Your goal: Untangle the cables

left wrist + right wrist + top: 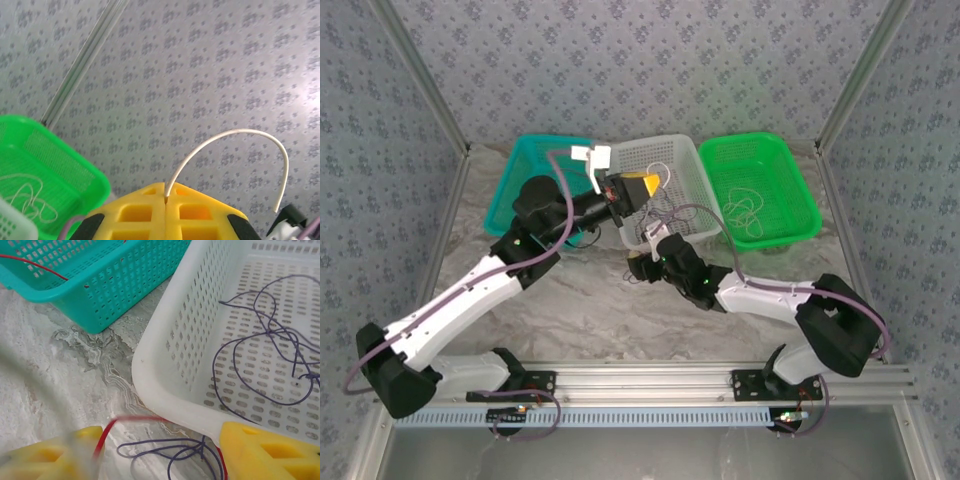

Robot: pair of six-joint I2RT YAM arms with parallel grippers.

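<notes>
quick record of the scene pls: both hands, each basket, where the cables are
left hand: shut on a white cable, over the white basket
right hand: fingers apart, low at the white basket's near rim, with a red strand and dark loops on the table between them
teal basket: red cable inside
white basket: dark tangle inside
green basket: pale cables inside

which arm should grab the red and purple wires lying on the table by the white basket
Right. The right gripper hangs open over the red wire and purple wire on the table. The left gripper is shut on a white cable, raised off the table.
</notes>
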